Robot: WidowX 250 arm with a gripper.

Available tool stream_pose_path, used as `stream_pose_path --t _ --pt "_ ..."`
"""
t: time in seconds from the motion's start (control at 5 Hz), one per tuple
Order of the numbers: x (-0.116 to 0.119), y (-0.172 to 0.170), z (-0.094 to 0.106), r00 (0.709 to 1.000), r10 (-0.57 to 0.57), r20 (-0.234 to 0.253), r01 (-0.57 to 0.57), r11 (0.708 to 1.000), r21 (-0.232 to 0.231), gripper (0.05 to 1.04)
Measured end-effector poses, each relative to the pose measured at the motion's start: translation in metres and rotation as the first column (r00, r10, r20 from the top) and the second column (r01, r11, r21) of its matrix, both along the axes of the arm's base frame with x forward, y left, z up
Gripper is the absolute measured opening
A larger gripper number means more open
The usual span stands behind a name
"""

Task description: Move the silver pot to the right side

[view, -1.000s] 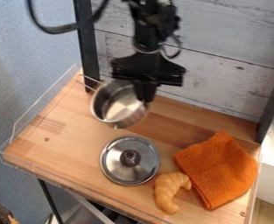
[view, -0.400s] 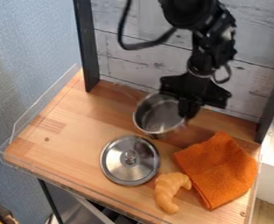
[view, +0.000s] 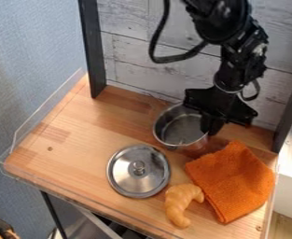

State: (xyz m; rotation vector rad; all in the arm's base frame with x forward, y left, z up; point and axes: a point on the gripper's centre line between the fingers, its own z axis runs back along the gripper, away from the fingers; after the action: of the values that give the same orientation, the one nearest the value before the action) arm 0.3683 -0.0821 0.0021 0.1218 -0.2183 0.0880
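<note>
Silver pot (view: 178, 130) is just behind and left of orange cloth (view: 232, 181), pincer (view: 211, 127) clenched on its rim; rightward carry looks well along, final placing and release remain, contact with bench (view: 79, 140) hard to tell

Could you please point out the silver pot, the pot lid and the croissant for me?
Silver pot (view: 178, 129): camera view, on its inside.
Pot lid (view: 127, 174): camera view, on its flat metal top beside the knob.
Croissant (view: 178, 200): camera view, on its middle.
</note>
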Motion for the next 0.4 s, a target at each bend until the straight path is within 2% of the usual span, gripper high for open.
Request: stream_pose_path --t 0.2,0.4 --pt "-0.0006 -0.0031 -0.0034 1.0 -0.02 -0.015 0.02 1.0 -0.006 0.093" --pt "-0.001 -0.0024 -0.0116 0.999 -0.024 -0.049 0.024 1.0 0.008 0.242"
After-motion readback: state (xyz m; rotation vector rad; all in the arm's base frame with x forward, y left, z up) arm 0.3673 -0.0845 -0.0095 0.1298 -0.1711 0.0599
